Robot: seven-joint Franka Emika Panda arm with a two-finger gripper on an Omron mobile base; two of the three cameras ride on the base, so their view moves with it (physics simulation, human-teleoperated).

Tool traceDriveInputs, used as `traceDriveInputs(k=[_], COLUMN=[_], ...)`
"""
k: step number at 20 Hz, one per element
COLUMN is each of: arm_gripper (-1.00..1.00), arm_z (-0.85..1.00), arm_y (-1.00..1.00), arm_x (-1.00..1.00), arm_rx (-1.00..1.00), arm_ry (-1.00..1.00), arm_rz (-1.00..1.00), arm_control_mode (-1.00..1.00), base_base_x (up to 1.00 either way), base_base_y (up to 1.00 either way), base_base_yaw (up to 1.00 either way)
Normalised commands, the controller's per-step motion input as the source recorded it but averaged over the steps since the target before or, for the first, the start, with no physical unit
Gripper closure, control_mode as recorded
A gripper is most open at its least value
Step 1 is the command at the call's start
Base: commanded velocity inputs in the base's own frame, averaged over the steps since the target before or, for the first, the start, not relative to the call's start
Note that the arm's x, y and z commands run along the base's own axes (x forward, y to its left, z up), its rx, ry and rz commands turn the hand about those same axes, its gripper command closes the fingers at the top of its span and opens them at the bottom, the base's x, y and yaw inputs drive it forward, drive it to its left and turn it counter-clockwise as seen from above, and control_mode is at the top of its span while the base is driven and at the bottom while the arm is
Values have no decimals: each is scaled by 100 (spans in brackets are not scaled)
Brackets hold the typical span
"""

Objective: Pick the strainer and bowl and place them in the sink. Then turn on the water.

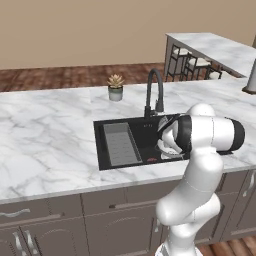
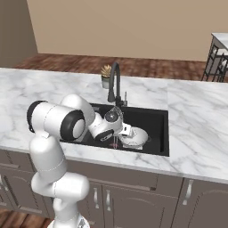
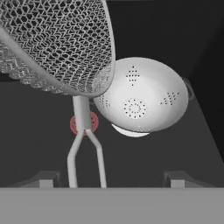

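Left base view: my arm reaches down into the sink (image 1: 107, 131), right of the one faucet (image 1: 154, 90).

Right base view: one white dome (image 2: 134, 136) lies in the sink, just beyond my gripper (image 2: 126, 130).

Hand view: one strainer (image 3: 57, 41) sits above my gripper (image 3: 109, 179), handle running down between wide-open tips, nothing gripped.

No legible text, labels or signs.
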Motion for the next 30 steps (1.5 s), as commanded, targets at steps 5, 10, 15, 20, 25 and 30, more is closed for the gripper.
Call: traceDriveInputs(k=[5,10,15,20,25,30], arm_gripper=[-100,-100,-100,-100,-100,-100], arm_z=[0,0,8,20,31,61], arm_y=[0,0,0,0,0,2], arm_x=[0,-2,-21,-32,-38,-25], arm_rx=[0,0,0,0,0,0], arm_ry=[0,-2,-9,-10,-12,-10], arm_rz=[0,0,0,0,0,0], arm_control_mode=[-100,-100,-100,-100,-100,-100], base_base_x=[0,0,0,0,0,0], base_base_y=[0,0,0,0,0,0], base_base_yaw=[0,0,0,0,0,0])
